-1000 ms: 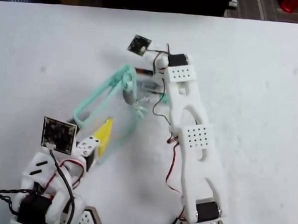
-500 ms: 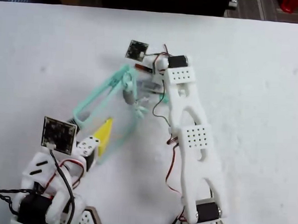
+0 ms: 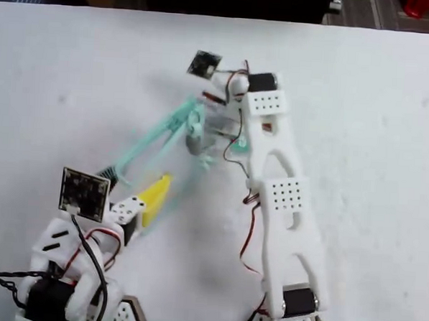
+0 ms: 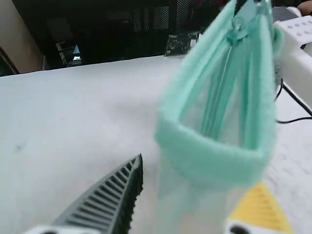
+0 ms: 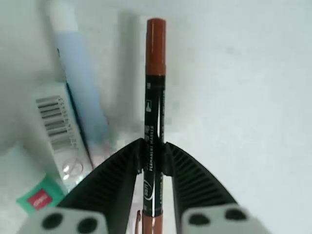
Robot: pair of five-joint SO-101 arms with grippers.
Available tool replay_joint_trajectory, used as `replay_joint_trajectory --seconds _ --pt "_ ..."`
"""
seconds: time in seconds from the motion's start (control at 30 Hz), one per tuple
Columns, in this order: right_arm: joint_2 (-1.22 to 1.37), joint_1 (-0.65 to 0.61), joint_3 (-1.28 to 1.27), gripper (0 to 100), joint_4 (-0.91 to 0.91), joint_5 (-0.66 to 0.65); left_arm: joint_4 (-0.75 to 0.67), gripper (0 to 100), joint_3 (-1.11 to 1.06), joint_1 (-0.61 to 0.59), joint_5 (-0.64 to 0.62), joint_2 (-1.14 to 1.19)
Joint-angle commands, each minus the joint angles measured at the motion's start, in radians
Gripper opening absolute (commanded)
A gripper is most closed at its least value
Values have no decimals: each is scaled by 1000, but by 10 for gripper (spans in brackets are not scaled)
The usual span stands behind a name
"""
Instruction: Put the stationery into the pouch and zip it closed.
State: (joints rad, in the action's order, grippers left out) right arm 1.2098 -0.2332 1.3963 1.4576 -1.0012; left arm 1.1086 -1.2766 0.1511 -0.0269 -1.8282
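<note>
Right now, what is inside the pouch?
Through the clear wall of the pouch, a blurred grey shape shows near the far end. The right hand grips a brown marker there; its arm covers whether the tip is inside.

Mint-edged clear pouch gapes unzipped, brown-capped black marker near it.

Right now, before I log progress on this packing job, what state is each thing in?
pouch: unzipped, mouth gaping, standing up.
marker: capped, clamped in the right gripper, not yet in the pouch.
blue-and-white tube: lying flat on the table beside the marker.
left gripper: at the pouch's near end.
</note>
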Motion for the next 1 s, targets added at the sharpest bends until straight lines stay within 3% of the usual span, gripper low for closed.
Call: replay_joint_trajectory --seconds 0.0,0.13,0.37,0.7,0.97 --pt "-125 22 133 17 111 18 -25 290 5 1 -6 -1" --pt "-173 19 267 17 259 18 -25 290 5 1 -6 -1" --pt "-320 59 233 17 265 109 -25 290 5 -2 -8 -1" --pt "-618 91 232 17 268 446 -25 290 5 -2 -8 -1" --pt "-863 84 120 17 268 601 -23 290 5 -2 -8 -1"
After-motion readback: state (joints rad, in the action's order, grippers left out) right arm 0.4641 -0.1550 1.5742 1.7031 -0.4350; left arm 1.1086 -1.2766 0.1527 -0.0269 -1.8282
